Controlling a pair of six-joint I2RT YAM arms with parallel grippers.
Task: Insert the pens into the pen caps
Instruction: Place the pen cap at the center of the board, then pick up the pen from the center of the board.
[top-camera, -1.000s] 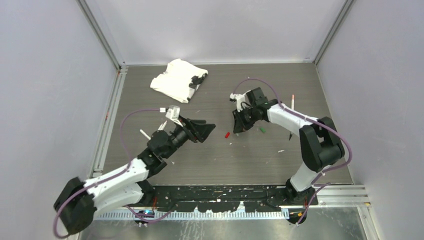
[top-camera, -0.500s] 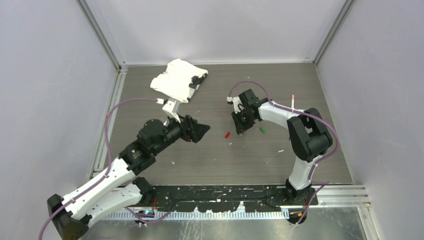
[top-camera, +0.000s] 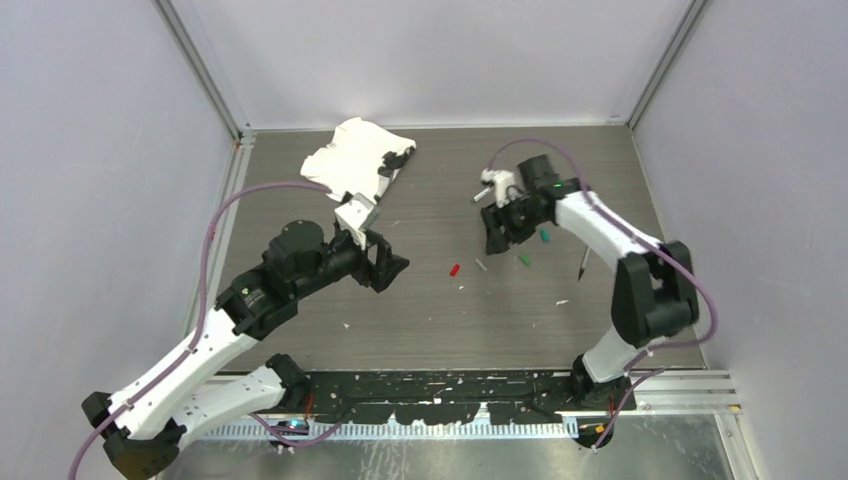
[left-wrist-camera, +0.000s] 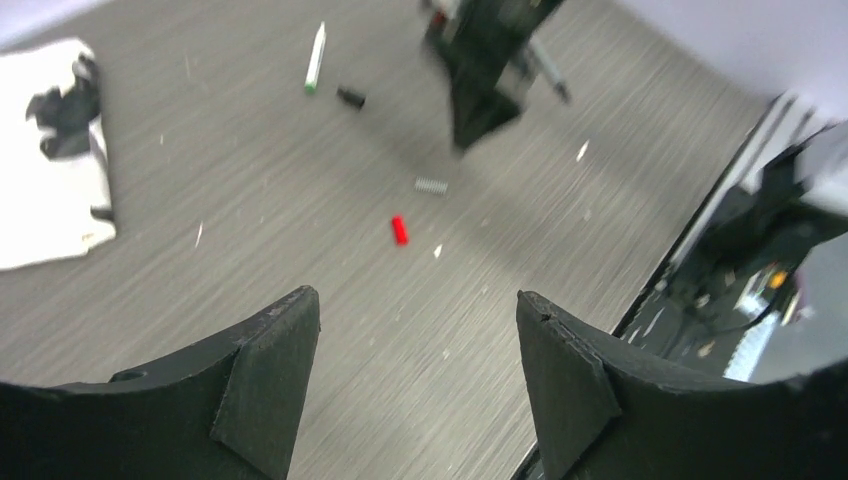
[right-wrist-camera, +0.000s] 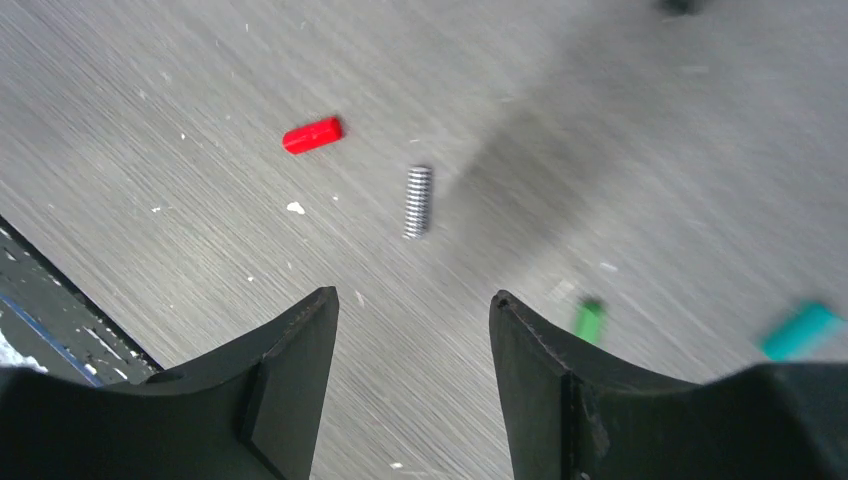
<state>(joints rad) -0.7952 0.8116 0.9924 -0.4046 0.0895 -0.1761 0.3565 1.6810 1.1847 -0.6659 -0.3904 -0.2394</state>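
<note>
Both arms have just eased apart, my right claw (right-wrist-camera: 411, 295) and left claw (left-wrist-camera: 415, 300) both wide and empty, so the red cap (top-camera: 454, 269), green cap (top-camera: 523, 260) and dark pen (top-camera: 583, 263) lie separate on the tabletop (top-camera: 420, 320), and I'd say nothing is capped yet.

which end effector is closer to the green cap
Right. The right end effector hangs just left of the green cap in the top view; the left end effector is far off to its left, beyond the red cap.
</note>
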